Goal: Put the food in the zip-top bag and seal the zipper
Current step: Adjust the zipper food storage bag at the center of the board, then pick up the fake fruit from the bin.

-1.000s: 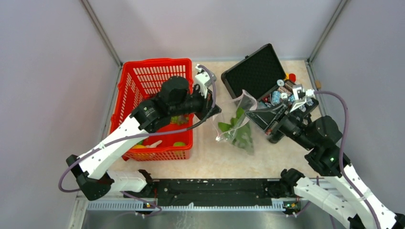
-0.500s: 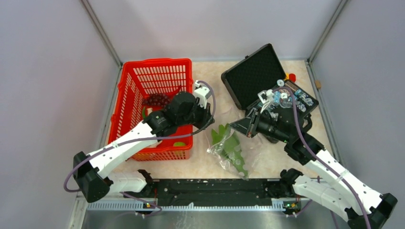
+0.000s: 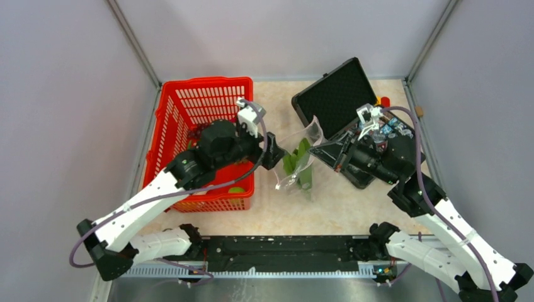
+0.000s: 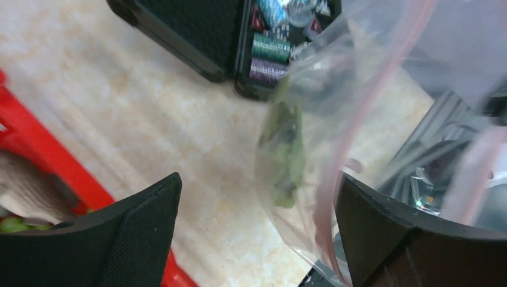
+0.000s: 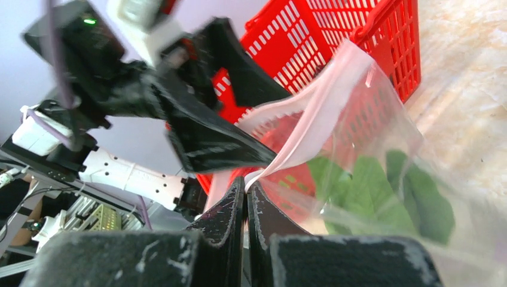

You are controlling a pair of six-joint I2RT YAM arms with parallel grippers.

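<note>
1 zip-top bag (image 3: 299,157) (green leaves (image 3: 306,175) inside), 1 basket (image 3: 204,82), 1 case (image 3: 334,97)

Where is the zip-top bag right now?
In the top view the zip-top bag is mid-table between the red basket and black case, held by the right pincer.

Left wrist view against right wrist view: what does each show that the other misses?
Only the left wrist: the black case and its gadgets. Only the right wrist: the right tool pinched shut on the zipper. Both: the open left tool, the zip-top bag holding green leaves, and part of the red basket.
</note>
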